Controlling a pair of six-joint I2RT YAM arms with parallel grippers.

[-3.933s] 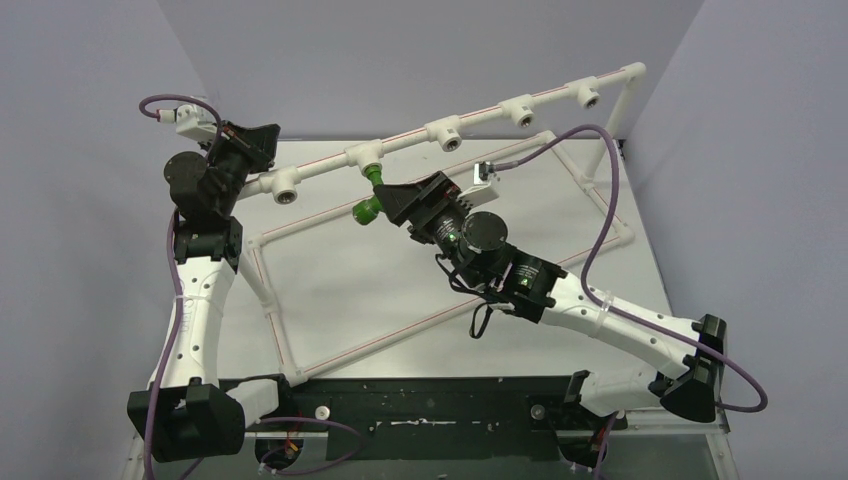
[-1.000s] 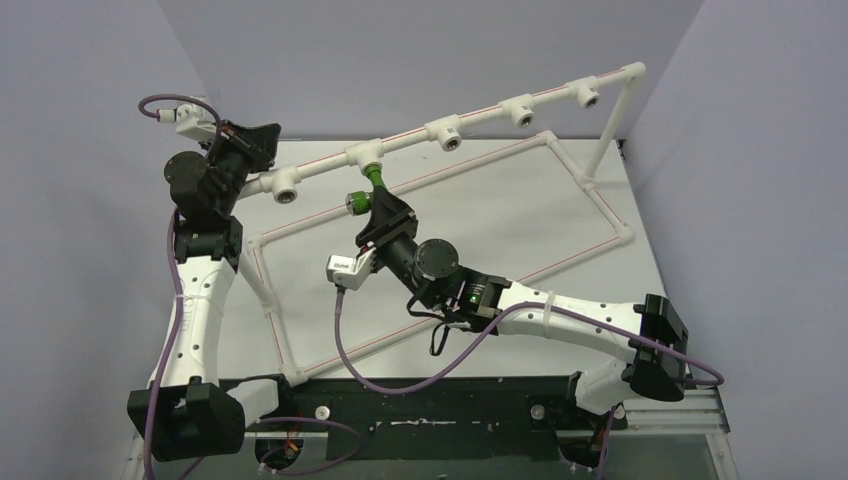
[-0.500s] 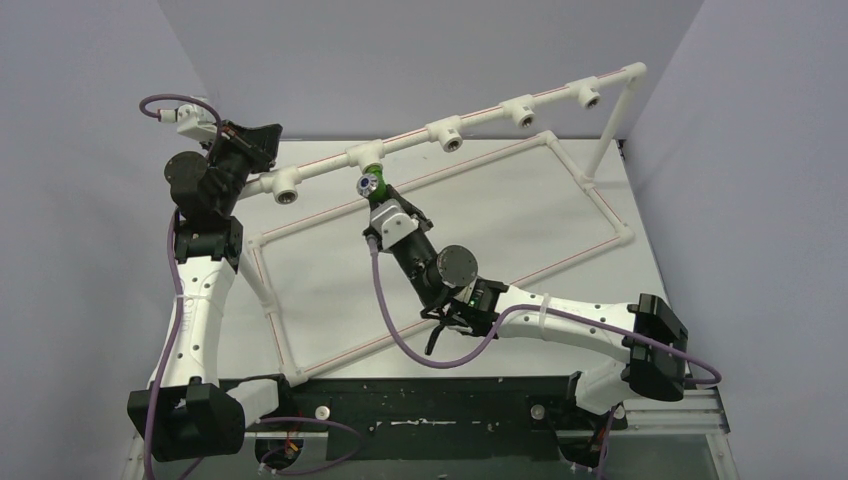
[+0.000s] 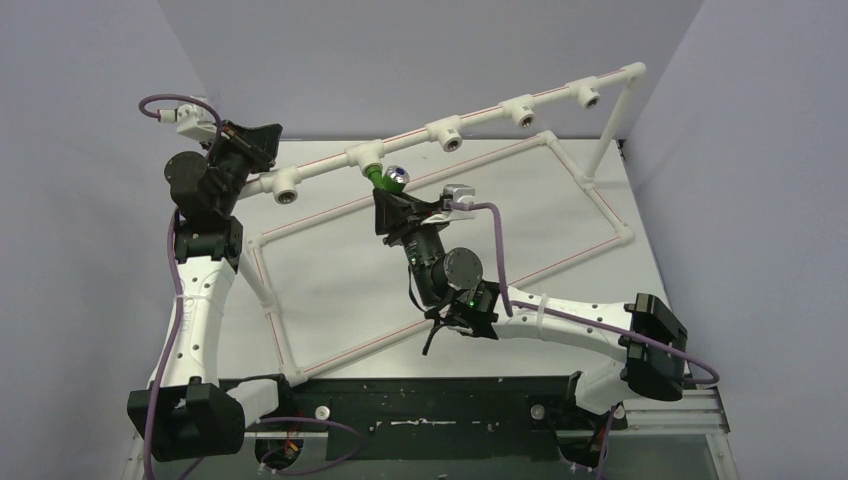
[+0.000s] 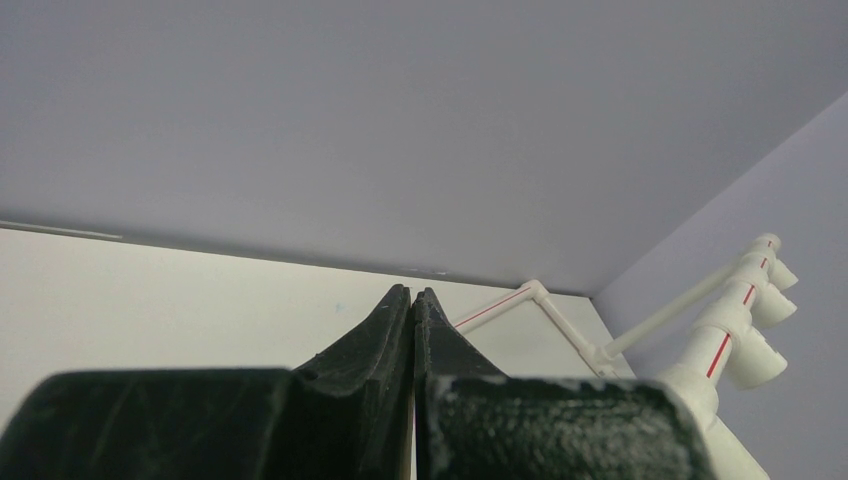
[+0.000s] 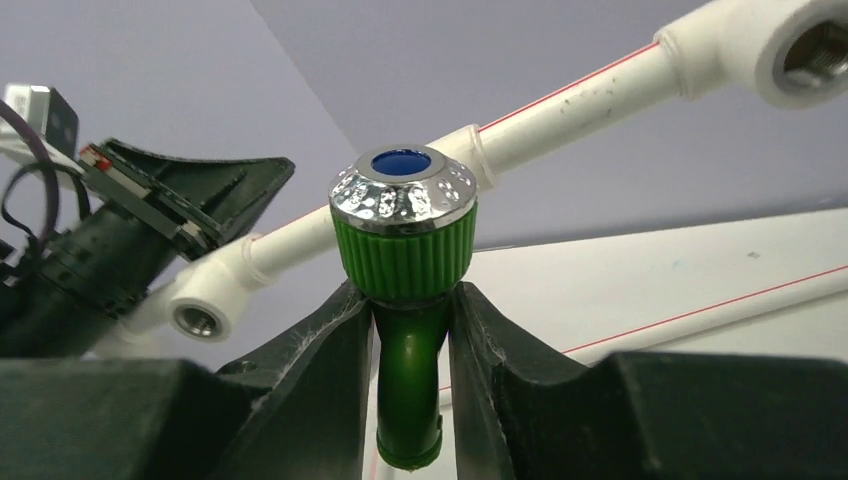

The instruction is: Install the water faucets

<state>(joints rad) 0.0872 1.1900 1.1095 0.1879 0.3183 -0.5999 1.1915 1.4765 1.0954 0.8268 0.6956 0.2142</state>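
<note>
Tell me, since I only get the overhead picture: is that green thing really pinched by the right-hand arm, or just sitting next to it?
Observer: Pinched. The right wrist camera shows the right arm's fingers clamped either side of the green faucet, on its neck just under the ribbed knob.
Operator: What's the shiny spot on it?
Observer: A chrome cap with a blue centre, topping the knob.
Operator: Is the other arm holding anything?
Observer: No. The left wrist camera shows the left arm's fingers pressed together with nothing between them.
</note>
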